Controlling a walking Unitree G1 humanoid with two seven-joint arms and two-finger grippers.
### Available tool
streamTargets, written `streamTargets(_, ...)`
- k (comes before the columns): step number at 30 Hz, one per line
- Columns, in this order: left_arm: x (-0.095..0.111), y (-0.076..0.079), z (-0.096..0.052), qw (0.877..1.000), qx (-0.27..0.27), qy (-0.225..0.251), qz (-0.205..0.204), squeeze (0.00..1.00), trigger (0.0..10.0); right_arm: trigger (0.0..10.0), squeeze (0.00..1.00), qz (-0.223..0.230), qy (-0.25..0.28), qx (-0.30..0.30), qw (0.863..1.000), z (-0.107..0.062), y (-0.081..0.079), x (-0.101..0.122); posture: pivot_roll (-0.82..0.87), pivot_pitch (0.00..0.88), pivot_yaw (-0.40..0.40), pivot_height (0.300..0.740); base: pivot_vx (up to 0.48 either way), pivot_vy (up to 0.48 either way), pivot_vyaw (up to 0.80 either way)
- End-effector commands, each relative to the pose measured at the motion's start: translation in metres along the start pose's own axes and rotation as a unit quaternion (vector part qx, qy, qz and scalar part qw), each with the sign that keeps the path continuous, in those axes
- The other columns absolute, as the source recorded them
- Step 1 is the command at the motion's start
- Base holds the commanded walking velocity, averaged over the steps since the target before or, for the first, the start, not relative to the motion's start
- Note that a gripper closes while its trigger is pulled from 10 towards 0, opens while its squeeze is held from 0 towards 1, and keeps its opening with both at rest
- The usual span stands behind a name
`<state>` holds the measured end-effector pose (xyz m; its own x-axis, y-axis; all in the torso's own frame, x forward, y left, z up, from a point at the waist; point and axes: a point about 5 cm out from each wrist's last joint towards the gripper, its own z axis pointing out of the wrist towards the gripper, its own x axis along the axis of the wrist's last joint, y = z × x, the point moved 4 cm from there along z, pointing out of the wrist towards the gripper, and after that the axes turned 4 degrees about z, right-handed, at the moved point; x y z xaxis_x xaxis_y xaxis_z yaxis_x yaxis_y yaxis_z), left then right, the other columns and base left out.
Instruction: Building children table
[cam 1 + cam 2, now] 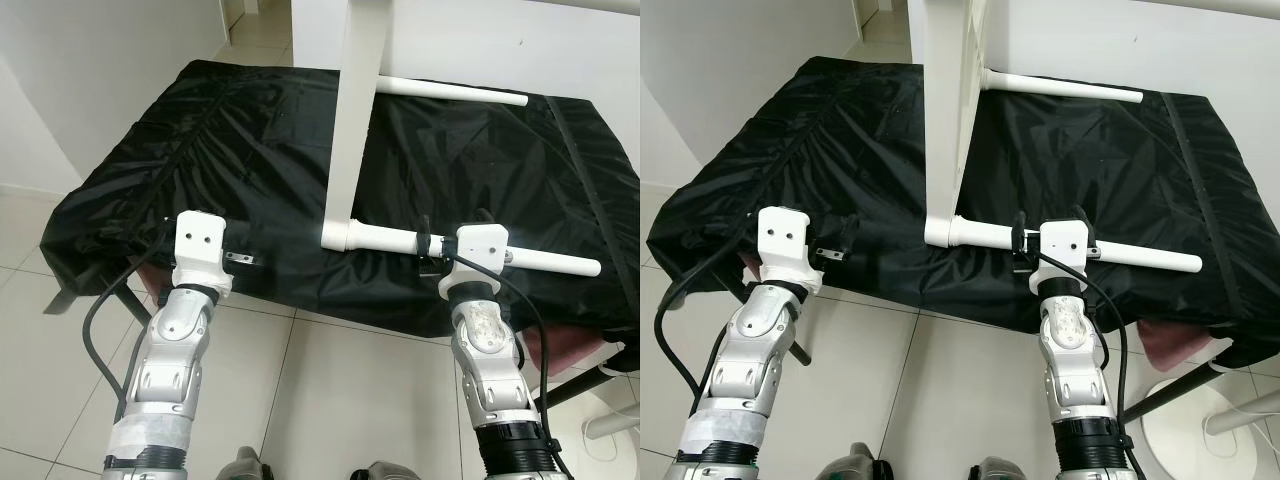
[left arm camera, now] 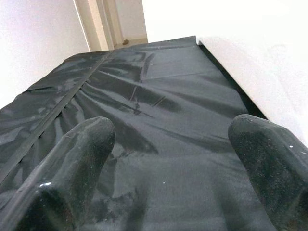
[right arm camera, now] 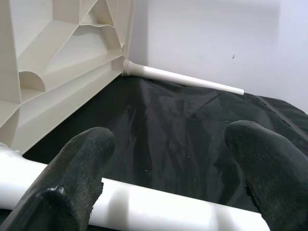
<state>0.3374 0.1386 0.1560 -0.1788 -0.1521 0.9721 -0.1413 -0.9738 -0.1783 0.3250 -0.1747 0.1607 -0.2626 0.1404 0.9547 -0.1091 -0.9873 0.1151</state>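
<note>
A white plastic tabletop (image 1: 355, 100) stands on its edge on a surface draped in black cloth (image 1: 250, 150). Two white legs stick out of it to the right: a far leg (image 1: 450, 92) and a near leg (image 1: 545, 262). My right gripper (image 1: 455, 238) is at the near leg, open. Its two black fingers (image 3: 86, 159) are spread wide, and the leg (image 3: 144, 204) runs across just beneath them. My left gripper (image 2: 168, 144) is open over bare cloth at the near left edge, left of the tabletop, with nothing between its fingers.
White walls close in on the left and behind, with a doorway (image 1: 250, 20) at the back. Pale floor tiles (image 1: 330, 400) lie before the cloth's front edge. A reddish item (image 1: 570, 350) and a white round base (image 1: 1200, 430) sit low at the right.
</note>
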Motion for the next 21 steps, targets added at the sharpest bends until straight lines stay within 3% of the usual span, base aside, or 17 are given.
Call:
streamTargets(1, -0.001, -0.008, 0.003, 0.999, 0.039, -0.001, 0.004, 0.0, 10.0, 10.0, 0.0, 0.001, 0.002, 0.005, 1.0, -0.001, 0.001, 0.0, -0.11, 0.0, 0.041, 0.74, 0.0, 0.0, 0.0)
streamTargets(13, 0.013, 0.0, 0.013, 0.998, -0.028, 0.031, 0.036, 0.0, 10.0, 10.0, 0.0, -0.023, -0.001, 0.072, 0.997, -0.004, 0.001, -0.007, -0.1, 0.0, 0.053, 0.74, 0.0, 0.0, 0.0)
streamTargets(21, 0.018, 0.007, 0.023, 0.998, -0.028, 0.048, 0.029, 0.0, 10.0, 10.0, 0.0, -0.035, 0.005, 0.065, 0.997, 0.003, 0.003, -0.011, -0.1, 0.0, 0.066, 0.74, 0.0, 0.0, 0.0)
